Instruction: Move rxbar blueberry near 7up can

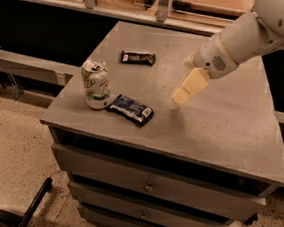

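The rxbar blueberry (pixel 130 109), a flat dark navy wrapper with a white patch, lies on the grey table top (pixel 222 118) just right of the 7up can (pixel 95 84) and touches its base. The can stands upright near the front left corner. My gripper (pixel 176 99), with cream fingers, hangs above the middle of the table, to the right of the bar and clear of it. It holds nothing.
A smaller black bar wrapper (pixel 138 58) lies farther back on the table. Drawers are below the front edge. A dark counter and shelf run behind the table. A black stand leg shows at bottom left on the floor.
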Robot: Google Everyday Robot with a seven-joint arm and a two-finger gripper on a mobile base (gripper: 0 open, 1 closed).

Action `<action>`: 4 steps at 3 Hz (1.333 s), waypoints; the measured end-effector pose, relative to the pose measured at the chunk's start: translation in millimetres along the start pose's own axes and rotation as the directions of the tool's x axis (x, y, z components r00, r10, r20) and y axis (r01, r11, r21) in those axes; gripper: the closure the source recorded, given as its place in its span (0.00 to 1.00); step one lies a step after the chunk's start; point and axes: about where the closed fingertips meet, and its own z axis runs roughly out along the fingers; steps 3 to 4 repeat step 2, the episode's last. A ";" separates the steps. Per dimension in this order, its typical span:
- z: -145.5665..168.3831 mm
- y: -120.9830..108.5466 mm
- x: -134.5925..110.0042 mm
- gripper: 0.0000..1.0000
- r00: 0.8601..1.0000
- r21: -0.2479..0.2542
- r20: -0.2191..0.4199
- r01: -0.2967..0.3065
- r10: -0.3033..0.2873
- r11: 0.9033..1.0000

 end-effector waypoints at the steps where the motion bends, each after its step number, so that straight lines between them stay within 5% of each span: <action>1: -42.8 -14.1 18.3 0.00 0.985 0.055 0.153 0.069 -0.076 0.996; 4: -48.5 -14.5 21.3 0.00 0.981 0.067 0.164 0.098 -0.108 0.993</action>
